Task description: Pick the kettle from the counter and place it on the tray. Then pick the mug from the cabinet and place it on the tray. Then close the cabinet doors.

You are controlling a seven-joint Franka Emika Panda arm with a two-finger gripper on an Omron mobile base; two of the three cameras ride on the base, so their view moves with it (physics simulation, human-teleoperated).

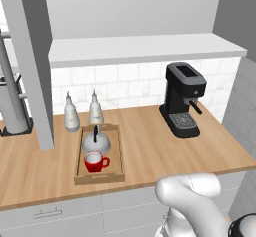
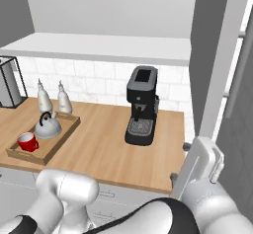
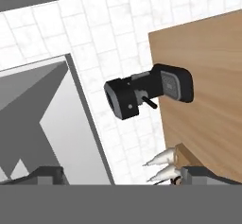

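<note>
The tray (image 1: 78, 167) lies on the counter (image 1: 150, 146), well to the left of the black coffee machine (image 1: 183, 100) as seen in the left base view. Inside the tray, the kettle (image 1: 96, 141) occupies the half nearer the tiled wall, its black handle arching upward. The mug (image 1: 94, 161) stands upright in the half nearer the counter's front edge, just beside the kettle, with its handle pointing toward the coffee machine. Two white bottles (image 1: 71, 114) stand against the wall just behind the tray.

Above the tray, the cabinet (image 1: 145, 48) shows its pale shelf. Both cabinet doors are open: one door (image 1: 36, 61) projects forward over the counter just left of the tray, and the other door (image 2: 217, 55) stands out beyond the coffee machine, on the side away from the tray, its long bar handle (image 2: 237, 65) visible in the right base view.

My gripper (image 3: 113, 173) appears at the lower edge of the hand view, facing the coffee machine; my fingers (image 3: 47, 173) are spread. Nothing is seen between them.
</note>
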